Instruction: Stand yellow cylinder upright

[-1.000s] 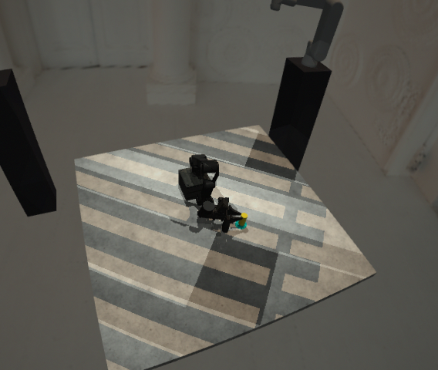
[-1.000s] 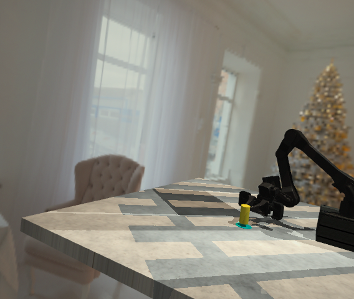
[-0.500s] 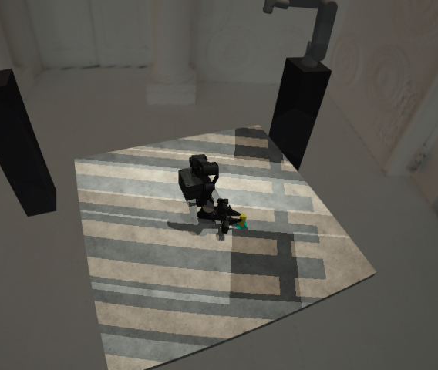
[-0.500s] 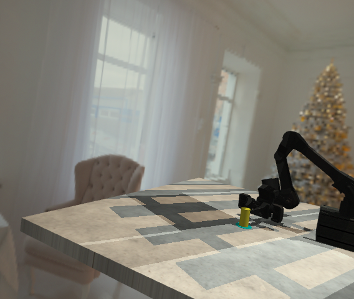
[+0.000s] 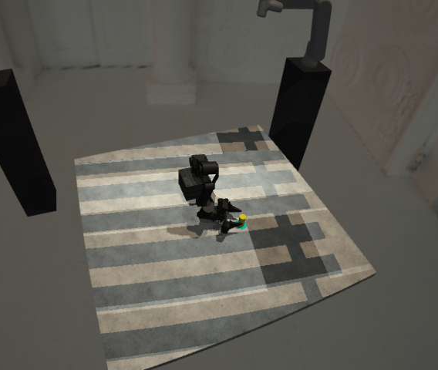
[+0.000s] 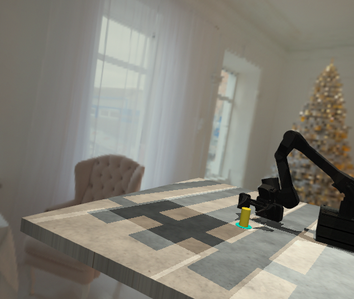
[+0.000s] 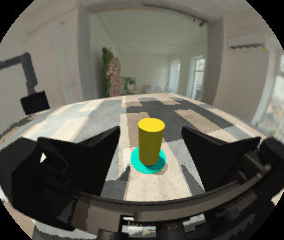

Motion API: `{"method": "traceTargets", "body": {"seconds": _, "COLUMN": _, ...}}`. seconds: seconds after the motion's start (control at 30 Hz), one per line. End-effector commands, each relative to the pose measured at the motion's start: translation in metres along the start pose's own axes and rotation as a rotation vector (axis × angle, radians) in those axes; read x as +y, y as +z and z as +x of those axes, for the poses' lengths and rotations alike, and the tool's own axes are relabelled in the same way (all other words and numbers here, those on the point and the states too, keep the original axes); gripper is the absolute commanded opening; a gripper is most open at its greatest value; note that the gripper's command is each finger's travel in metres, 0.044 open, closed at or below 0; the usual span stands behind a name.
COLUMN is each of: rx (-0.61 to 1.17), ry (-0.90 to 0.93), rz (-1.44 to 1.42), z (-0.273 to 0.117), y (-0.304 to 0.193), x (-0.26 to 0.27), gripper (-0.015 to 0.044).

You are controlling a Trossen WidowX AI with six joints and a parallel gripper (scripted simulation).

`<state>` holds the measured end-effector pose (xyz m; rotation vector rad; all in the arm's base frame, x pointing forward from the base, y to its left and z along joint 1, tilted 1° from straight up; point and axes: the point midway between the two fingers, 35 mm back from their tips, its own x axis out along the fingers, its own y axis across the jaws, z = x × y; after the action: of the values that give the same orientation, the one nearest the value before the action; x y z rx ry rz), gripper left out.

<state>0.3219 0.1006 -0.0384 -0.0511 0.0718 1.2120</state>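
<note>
The yellow tall cylinder [image 7: 150, 140] stands upright on the cyan circle [image 7: 148, 162], whose rim shows around its base. The gripper [image 7: 152, 150] is spread wide: one dark finger [image 7: 94, 154] left of the cylinder, the other right of it, both clear of its sides. Beneath the circle lies the patterned table [image 7: 182, 116].
</note>
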Motion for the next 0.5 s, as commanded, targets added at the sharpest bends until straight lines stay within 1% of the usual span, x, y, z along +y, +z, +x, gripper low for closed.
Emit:
{"method": "traceTargets", "body": {"seconds": 0.0, "rx": -0.004, "ry": 0.003, "rz": -0.006, "z": 0.000, "y": 0.015, "x": -0.002, "gripper": 0.0400}}
{"method": "traceTargets", "body": {"seconds": 0.47, "rx": -0.012, "ry": -0.001, "rz": -0.006, "z": -0.005, "y": 0.082, "x": 0.001, "gripper": 0.0400}}
